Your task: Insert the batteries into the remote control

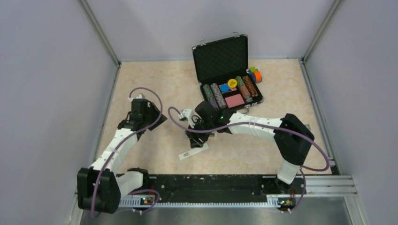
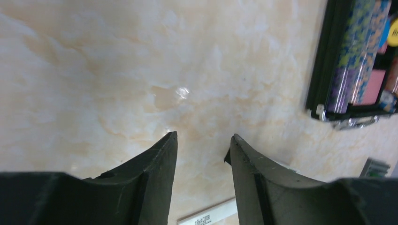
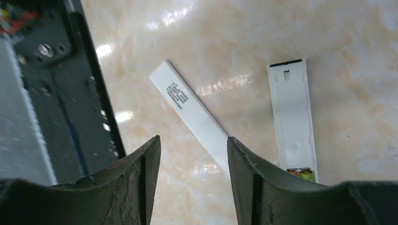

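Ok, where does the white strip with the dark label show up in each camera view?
Top external: white strip just below centre.
Left wrist: white strip at bottom edge, centre, cut off by the frame.
Right wrist: white strip at centre, slanting upper left to lower right.
Shared landmark: open black case, upper middle in top external, upper right in left wrist; absent from right wrist.

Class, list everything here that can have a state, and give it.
Left tool: open, empty.
Right tool: open, empty.
Black foam-lined poker-chip case: lid open, upright.
White plastic remote body: back uncovered.
Brownish-red and green batteries: seated in its end.
White labelled flat strip: lying loose, apart from remote.
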`<action>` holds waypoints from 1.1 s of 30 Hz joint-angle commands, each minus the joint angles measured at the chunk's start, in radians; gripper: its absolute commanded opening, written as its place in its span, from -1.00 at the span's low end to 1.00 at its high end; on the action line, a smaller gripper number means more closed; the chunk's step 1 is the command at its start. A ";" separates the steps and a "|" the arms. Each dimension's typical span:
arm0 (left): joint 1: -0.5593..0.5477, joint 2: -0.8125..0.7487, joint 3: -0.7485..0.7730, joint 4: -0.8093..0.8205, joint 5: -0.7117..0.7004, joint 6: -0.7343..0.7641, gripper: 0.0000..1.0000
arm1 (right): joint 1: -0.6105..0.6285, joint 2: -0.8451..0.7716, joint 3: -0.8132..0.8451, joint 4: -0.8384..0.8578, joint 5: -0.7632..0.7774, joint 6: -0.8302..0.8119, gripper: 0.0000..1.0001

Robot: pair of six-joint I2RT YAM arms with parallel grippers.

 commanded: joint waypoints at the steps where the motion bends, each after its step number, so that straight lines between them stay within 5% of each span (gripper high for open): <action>1: 0.132 -0.068 0.071 -0.118 0.010 0.041 0.03 | 0.042 0.060 0.020 -0.057 0.056 -0.302 0.08; 11: 0.380 -0.054 0.168 -0.187 0.169 0.051 0.04 | 0.108 0.133 0.019 -0.029 0.103 -0.520 0.13; 27: 0.458 -0.003 0.162 -0.121 0.277 0.041 0.04 | 0.153 0.199 0.005 -0.032 0.196 -0.665 0.12; 33: 0.474 0.020 0.158 -0.100 0.306 0.042 0.03 | 0.173 0.229 0.019 -0.079 0.208 -0.679 -0.04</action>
